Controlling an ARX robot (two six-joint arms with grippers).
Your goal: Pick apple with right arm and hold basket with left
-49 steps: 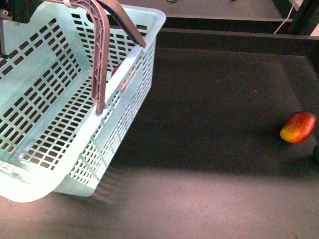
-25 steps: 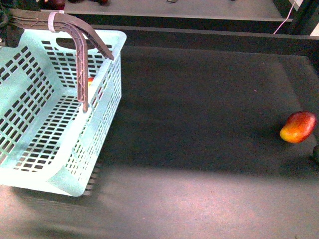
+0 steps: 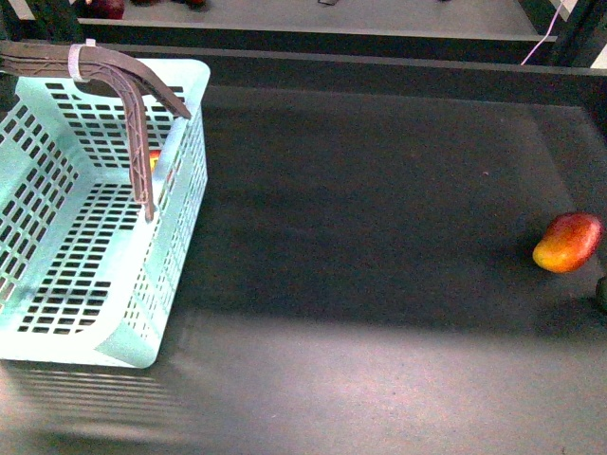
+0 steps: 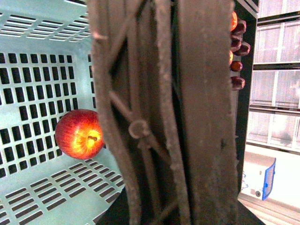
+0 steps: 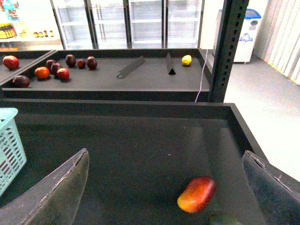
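Your dark table (image 3: 379, 237), mint-green basket (image 3: 66, 284) at its left, brown handles (image 4: 164, 112) filling your left wrist view, left tool's state untellable, right tool (image 5: 164, 187) spread wide, apple (image 4: 79, 134) inside basket.

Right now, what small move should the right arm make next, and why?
Probably swing the right pincer across toward the basket. It is open and empty, facing the mango-like fruit, while the apple lies inside the basket, whose handles are raised.
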